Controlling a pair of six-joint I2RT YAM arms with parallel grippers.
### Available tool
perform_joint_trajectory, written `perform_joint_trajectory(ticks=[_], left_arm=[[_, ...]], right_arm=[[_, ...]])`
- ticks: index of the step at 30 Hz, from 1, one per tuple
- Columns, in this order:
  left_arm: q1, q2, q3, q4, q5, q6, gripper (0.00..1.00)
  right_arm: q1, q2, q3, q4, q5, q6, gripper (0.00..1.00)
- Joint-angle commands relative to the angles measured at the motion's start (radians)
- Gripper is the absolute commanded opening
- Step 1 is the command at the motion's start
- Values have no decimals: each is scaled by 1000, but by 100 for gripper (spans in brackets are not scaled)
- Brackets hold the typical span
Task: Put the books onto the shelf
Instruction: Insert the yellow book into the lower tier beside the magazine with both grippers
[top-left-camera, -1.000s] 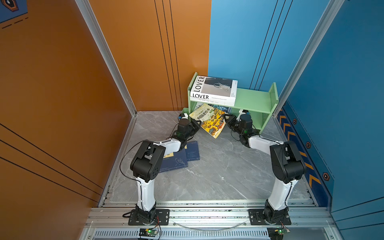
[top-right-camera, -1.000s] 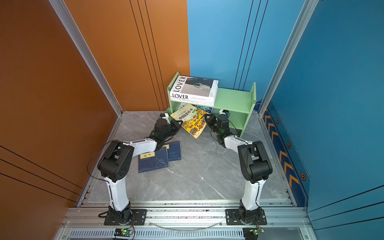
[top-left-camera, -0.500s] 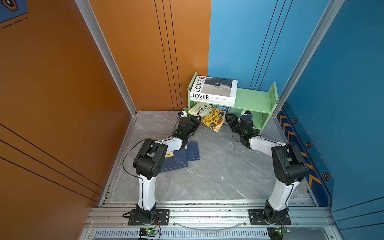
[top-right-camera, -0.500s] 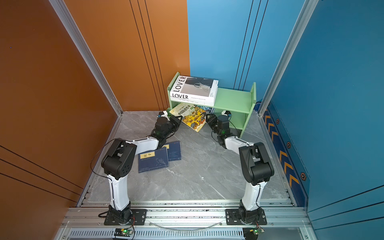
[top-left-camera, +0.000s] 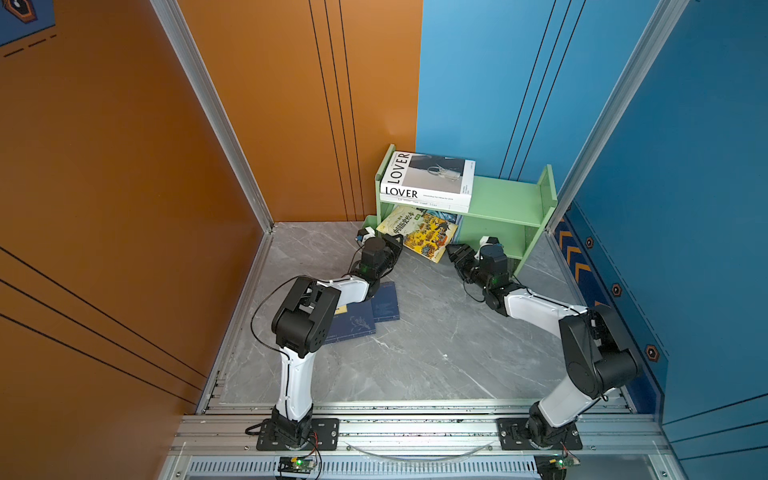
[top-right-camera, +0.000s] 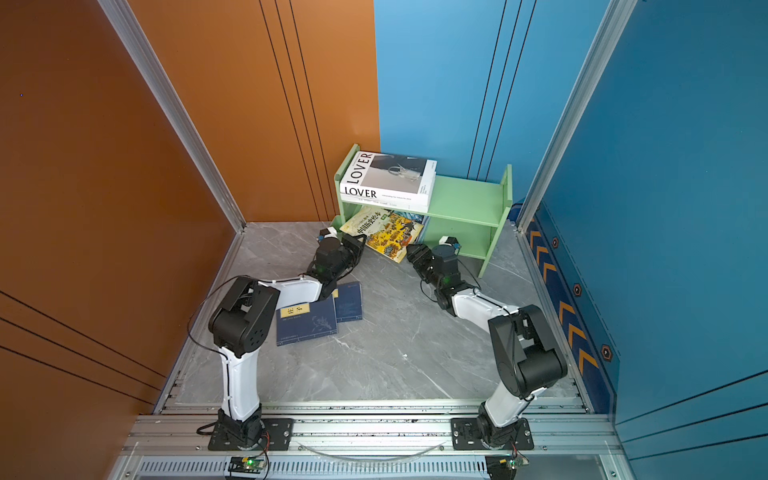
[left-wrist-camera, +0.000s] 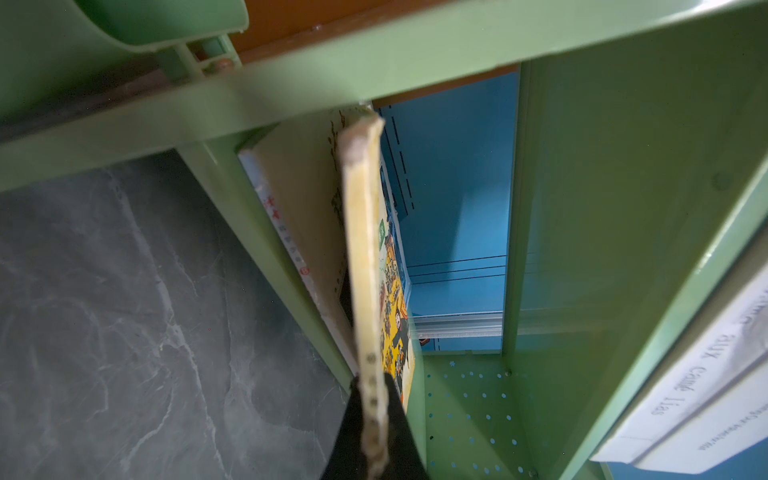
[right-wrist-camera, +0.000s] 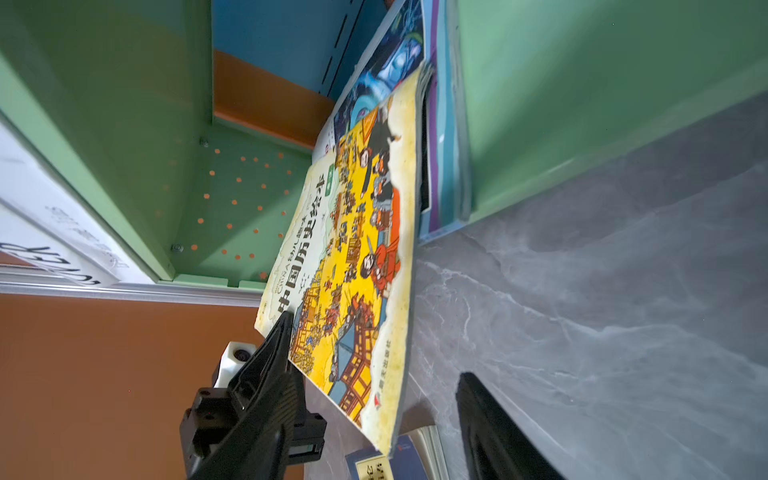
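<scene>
At shelf (top-left-camera: 505, 199), left jaws pinch yellow book (top-left-camera: 424, 232)

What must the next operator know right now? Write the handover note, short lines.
Left hand: shut on the yellow picture book by its edge.
Right hand: open, beside that book's near corner, holding nothing.
Yellow picture book: tilted, far end in the lower tier of the shelf, over the teal book; near end sticks out.
Done: LOVER book stacked on a white book, top tier; teal book in lower tier.
Left: push the yellow one in, then shelve the two navy books on the floor.
</scene>
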Motion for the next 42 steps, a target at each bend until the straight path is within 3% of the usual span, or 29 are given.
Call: perform_joint_trajectory(ticks=[1,10,18,23,25,31,36,42], left_arm=[[-13,5,-5,58,-50,-14,0],[-23,21,-12,80,-74,-45,0],[-29,33,-9,92,-75,-61,0],[-29,32,-10,91,-73,-61,1],[-27,32,-9,92,-60,-61,9],[1,-22,-46,-3,-28,18,49],[47,-104,-111,-116,-7,114,59],[82,-72,-97,-107,161,99,57]], right_arm=[[13,45,7,87,-39,56,63],[27,116,33,168,-61,120,53],[29,176,41,293,-75,206,22],[28,195,42,354,-79,237,10],[22,190,38,346,-75,227,8],[-29,155,28,301,-87,167,5],[-63,143,45,259,-123,113,4],[-80,151,70,252,-153,100,4]])
